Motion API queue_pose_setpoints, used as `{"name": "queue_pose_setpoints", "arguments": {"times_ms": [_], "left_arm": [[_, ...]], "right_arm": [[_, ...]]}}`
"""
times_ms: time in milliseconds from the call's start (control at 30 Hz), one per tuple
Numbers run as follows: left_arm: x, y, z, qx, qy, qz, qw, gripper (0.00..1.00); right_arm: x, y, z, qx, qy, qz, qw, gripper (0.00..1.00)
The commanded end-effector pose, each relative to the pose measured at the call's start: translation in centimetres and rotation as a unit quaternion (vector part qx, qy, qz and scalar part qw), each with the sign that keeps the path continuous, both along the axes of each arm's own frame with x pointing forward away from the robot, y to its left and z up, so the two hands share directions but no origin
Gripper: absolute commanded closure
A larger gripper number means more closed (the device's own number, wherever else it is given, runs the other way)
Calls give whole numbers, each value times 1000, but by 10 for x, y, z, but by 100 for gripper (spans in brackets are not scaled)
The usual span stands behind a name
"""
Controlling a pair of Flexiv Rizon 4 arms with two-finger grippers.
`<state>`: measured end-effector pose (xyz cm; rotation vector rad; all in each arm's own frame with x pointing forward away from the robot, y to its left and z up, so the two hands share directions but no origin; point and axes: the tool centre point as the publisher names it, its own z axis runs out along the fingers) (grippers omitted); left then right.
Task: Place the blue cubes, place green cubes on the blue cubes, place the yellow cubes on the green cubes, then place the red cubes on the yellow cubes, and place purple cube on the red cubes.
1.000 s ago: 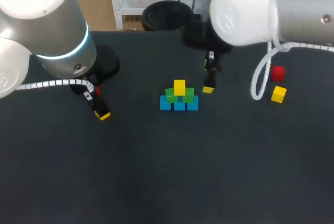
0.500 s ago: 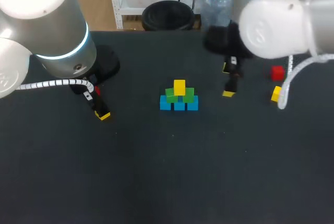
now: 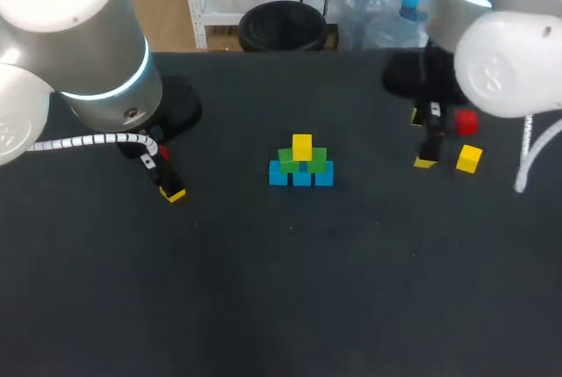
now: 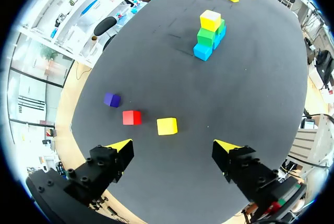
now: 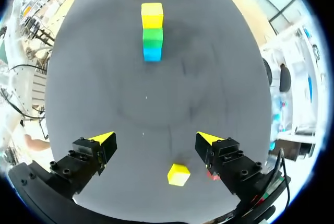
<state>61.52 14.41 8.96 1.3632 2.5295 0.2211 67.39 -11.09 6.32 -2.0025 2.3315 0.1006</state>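
On dark table (image 3: 263,289), cube stack (image 3: 301,164) centred, left fingers (image 4: 120,145) and right fingers (image 5: 104,139) apart, empty.

The table (image 3: 263,289) is showing plain dark grey. The blue cubes (image 3: 301,177), green cubes (image 3: 303,160) and yellow cube (image 3: 302,145) are reading bright and unpatterned, as are a second yellow cube (image 3: 469,158), a red cube (image 3: 467,121) and a purple cube (image 4: 111,99). The left gripper (image 3: 171,192) and right gripper (image 3: 426,162) are wearing black with yellow tips. The left arm (image 3: 79,34) is gleaming silver-white, a cyan ring glowing round it.

Pyramid: blue cubes (image 3: 301,177), green cubes (image 3: 304,163), yellow cube (image 3: 302,145) on top; red cube (image 3: 466,121), second yellow cube (image 3: 469,158), purple cube (image 4: 111,99) loose.
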Motion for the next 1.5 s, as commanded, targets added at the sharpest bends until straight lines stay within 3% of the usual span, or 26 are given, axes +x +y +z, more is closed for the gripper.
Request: {"name": "queue_pose_setpoints", "arguments": {"times_ms": [33,200,833,1133,1500], "left_arm": [[1,1,0,-1,2,-2,1000,0],[1,1,0,-1,2,-2,1000,0],[1,1,0,-1,2,-2,1000,0],[1,1,0,-1,2,-2,1000,0],[1,1,0,-1,2,-2,1000,0]], "right_arm": [[-1,-14,-5,-17,-12,-30,999,0],[-2,-31,-7,-25,-15,-81,996,0],[-13,-84,-23,-28,-23,-97,995,0],[-12,-91,-44,-29,-13,-109,993,0],[7,-93,-60,-35,-9,-128,991,0]]}}
